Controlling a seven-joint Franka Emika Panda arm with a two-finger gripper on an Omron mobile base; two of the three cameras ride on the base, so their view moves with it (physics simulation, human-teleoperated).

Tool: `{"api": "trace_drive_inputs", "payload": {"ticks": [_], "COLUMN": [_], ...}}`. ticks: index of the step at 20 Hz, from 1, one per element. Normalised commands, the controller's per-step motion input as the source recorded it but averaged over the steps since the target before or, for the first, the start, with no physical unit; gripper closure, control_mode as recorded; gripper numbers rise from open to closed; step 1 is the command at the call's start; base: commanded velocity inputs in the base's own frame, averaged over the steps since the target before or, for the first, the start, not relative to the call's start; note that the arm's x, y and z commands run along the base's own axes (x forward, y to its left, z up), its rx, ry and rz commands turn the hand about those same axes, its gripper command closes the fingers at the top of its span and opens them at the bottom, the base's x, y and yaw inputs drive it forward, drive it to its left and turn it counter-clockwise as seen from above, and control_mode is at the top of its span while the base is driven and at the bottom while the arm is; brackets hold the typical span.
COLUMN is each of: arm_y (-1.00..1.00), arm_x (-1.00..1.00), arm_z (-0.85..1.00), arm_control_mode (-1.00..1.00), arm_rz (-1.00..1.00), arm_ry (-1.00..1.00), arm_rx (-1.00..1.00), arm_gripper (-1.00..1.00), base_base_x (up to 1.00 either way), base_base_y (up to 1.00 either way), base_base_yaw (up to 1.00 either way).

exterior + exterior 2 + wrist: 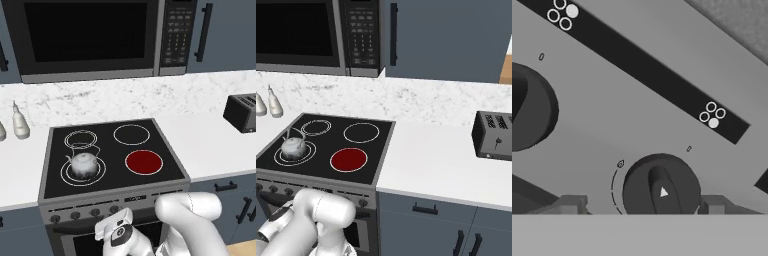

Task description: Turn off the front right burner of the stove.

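The front right burner [144, 162] [348, 159] glows solid red inside its thin white ring on the stove [112, 149] [326, 146], a black glass cooktop. In the hand view a dark round knob [661, 187] on the grey front panel fills the lower middle, with a small white arrow on its face. My gripper [642, 205] is open, one fingertip on each side of this knob with a clear gap at the left and almost none at the right. In the left base view my hand [118, 233] hangs low, right in front of the panel's knob row.
A silver kettle [83, 164] [294, 146] stands on the front left zone. A second knob [527, 107] sits left of mine. A black toaster [242, 112] [493, 134] rests on the right counter. A microwave [85, 35] hangs above, shakers [20, 122] at left.
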Motion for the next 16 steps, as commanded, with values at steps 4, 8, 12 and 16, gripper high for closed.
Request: {"api": "trace_drive_inputs", "payload": {"ticks": [4, 8, 12, 16], "arm_y": [0.0, -0.04, -0.18, -0.25], "arm_x": [0.0, 0.0, 0.0, 0.0], "arm_z": [0.0, 0.0, 0.0, 0.0], "arm_control_mode": [-1.0, -1.0, -1.0, -1.0], "arm_rz": [0.0, -0.04, -0.14, -0.17], "arm_ry": [0.0, 0.09, 0.24, 0.27], "arm_rx": [0.0, 0.1, 0.25, 0.33], "arm_gripper": [1.0, 1.0, 1.0, 1.0], "base_base_x": [0.0, 0.0, 0.0, 0.0], "base_base_y": [0.0, 0.0, 0.0, 0.0], "base_base_yaw": [0.0, 0.0, 0.0, 0.0]}}
